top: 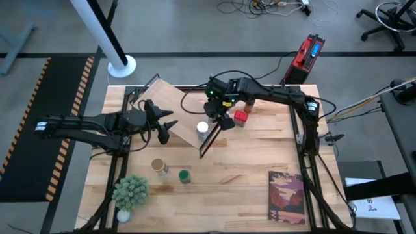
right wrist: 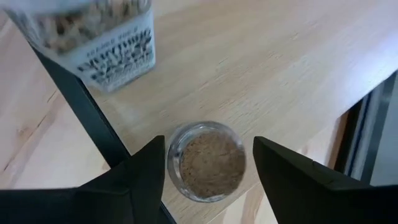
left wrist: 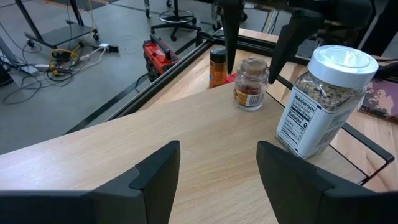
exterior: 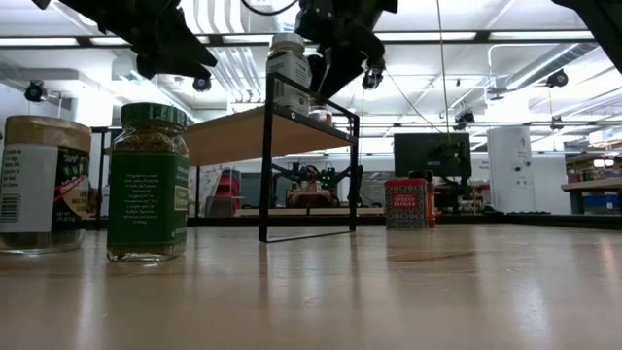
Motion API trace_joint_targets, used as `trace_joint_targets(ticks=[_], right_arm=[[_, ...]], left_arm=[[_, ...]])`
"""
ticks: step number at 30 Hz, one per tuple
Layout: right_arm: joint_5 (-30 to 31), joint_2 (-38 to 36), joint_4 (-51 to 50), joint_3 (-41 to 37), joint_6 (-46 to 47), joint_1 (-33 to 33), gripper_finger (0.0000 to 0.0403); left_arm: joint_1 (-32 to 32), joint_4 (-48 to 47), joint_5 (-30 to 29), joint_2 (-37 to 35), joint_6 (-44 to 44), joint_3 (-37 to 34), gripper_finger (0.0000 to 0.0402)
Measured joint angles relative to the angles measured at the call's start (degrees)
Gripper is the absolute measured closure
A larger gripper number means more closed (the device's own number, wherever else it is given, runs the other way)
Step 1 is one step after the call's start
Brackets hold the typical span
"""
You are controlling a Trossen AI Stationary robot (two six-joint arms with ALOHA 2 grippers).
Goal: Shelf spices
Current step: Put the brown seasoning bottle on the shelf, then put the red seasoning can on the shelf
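Right gripper [right wrist: 208, 165] fingers straddle small jar [right wrist: 208, 160]; overhead hides it.

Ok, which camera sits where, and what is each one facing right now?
High: overhead, looking down; both arms, shelf.
Low: tabletop level, facing the room; green-lidded jar nearest, arms entering from above.
Left wrist: over the shelf plank, left gripper open, facing white-lidded jar.
Right wrist: looking down, right gripper open around small jar.
Both wrist views share the white-lidded jar.
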Motion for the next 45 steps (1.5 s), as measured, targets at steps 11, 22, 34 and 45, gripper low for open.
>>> trace_joint_targets(ticks=[11,22,34,45], right_arm=[[-2.9,-0.1,-6.2,6.2,4.0,0.1,0.0177],[-3.5,-0.2,-22.1,15.5,10.6,0.9,0.0191],[8.9,-2.1,-30.2,16.8,18.4,-1.3,0.0198],[1.0,-3.1,-25.6,12.2,21.6,-7.5,0.0203]], left_arm=[[0.0,0.0,0.0,0.0,0.3,0.0,0.0209],[0.0,0.0,0.5,0.0,0.3,0.0,0.0204],[-0.1,-0.1,3.6,0.0,-0.2,0.0,0.0216],[-0.1,-3.0,6.4,0.0,-2.0,0.0,0.0215]])
